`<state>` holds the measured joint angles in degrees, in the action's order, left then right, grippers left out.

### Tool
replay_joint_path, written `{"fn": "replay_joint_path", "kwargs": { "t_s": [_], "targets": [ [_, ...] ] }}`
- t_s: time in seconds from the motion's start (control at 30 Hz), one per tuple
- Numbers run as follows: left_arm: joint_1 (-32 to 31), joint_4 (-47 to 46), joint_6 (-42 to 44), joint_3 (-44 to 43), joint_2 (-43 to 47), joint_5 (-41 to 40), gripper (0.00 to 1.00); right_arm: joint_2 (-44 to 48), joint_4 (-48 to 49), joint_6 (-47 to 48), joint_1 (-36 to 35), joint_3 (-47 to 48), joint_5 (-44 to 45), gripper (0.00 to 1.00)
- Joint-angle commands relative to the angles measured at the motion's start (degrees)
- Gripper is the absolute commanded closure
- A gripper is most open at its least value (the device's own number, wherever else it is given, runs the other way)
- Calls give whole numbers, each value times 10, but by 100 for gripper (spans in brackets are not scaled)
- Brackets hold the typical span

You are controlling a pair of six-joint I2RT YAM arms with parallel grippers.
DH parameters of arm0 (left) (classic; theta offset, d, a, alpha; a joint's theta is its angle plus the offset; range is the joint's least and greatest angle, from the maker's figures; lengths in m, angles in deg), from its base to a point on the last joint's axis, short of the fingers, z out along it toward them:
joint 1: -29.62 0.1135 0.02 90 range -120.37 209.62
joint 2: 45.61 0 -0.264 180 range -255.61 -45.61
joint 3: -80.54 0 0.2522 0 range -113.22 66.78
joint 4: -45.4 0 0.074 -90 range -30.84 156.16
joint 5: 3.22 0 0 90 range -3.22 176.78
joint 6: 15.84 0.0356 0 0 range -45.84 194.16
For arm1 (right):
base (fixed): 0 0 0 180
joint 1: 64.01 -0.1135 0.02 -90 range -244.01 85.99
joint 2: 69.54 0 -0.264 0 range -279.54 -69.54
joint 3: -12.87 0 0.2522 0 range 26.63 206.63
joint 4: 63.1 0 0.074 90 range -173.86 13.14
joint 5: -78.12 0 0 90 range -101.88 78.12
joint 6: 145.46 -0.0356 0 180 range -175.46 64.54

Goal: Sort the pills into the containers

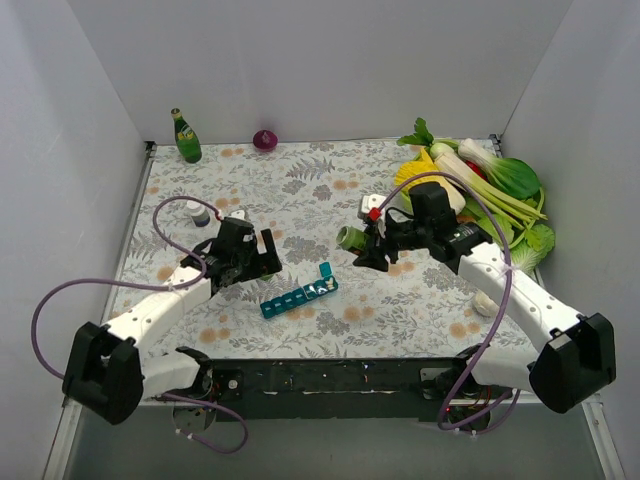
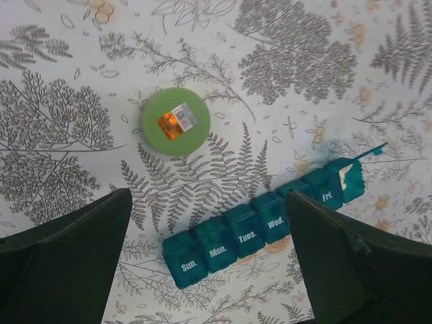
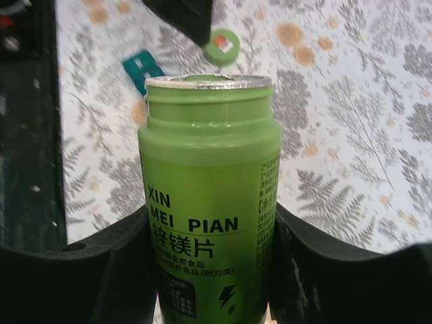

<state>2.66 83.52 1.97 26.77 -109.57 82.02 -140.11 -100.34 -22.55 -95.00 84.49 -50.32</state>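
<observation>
The teal pill-organizer strip (image 1: 298, 297) lies on the floral mat near the front centre. Its right end compartment stands open with white pills (image 1: 318, 288) inside. In the left wrist view the strip (image 2: 250, 229) shows closed lids from Sun. to Wed., and its far right lid is up. My left gripper (image 1: 262, 256) is open and empty, hovering behind the strip. My right gripper (image 1: 366, 250) is shut on the uncapped green jar (image 1: 351, 238), which is tilted with its mouth to the left. The jar (image 3: 209, 202) fills the right wrist view. Its green cap (image 2: 175, 122) lies on the mat.
A small white bottle (image 1: 200, 213) stands left of the left gripper. A green glass bottle (image 1: 186, 137) and a purple onion (image 1: 265, 139) stand at the back wall. A pile of vegetables (image 1: 490, 190) fills the right back corner. White walls enclose the mat.
</observation>
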Motion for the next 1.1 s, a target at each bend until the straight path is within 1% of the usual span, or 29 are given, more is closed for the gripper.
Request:
{"fn": "replay_joint_path", "kwargs": {
  "t_s": [0.0,0.03,0.1,0.2,0.3,0.4,0.43,0.5,0.57,0.7,0.77,0.8,0.9,0.93,1.0,1.07],
  "targets": [
    [3,81,-59,-75,-76,-6,2,24,185,-156,16,-63,-153,99],
    [2,88,-59,-82,-91,-7,2,28,229,-185,17,-75,-156,99],
    [1,99,-63,-96,-128,-31,2,41,265,-197,22,-97,-174,99],
    [-4,105,-60,-105,-159,-57,3,51,259,-187,37,-108,-175,99],
    [-7,105,-53,-119,-195,-74,8,63,282,-202,47,-129,-189,99],
    [-13,104,-50,-134,-222,-96,9,68,286,-206,53,-137,-196,99],
    [-16,104,-47,-144,-236,-104,11,69,286,-206,55,-138,-196,99],
    [-20,98,-43,-152,-251,-110,12,69,288,-208,58,-139,-197,99],
    [-20,93,-38,-161,-271,-114,17,68,288,-209,61,-140,-197,99],
    [-28,92,-24,-173,-298,-126,23,67,288,-210,66,-143,-197,99],
    [-31,92,-23,-176,-305,-133,28,67,287,-211,66,-143,-197,99],
    [-34,92,-23,-176,-307,-134,34,67,286,-211,67,-144,-197,99],
    [-37,94,-20,-178,-312,-144,38,66,286,-211,68,-145,-197,99],
    [-37,94,-18,-179,-314,-147,42,67,286,-210,68,-145,-197,99],
    [-39,92,-17,-179,-318,-149,47,67,282,-210,68,-146,-198,99],
    [-40,90,-14,-180,-318,-150,55,67,277,-203,68,-144,-200,99]
  ]
}}
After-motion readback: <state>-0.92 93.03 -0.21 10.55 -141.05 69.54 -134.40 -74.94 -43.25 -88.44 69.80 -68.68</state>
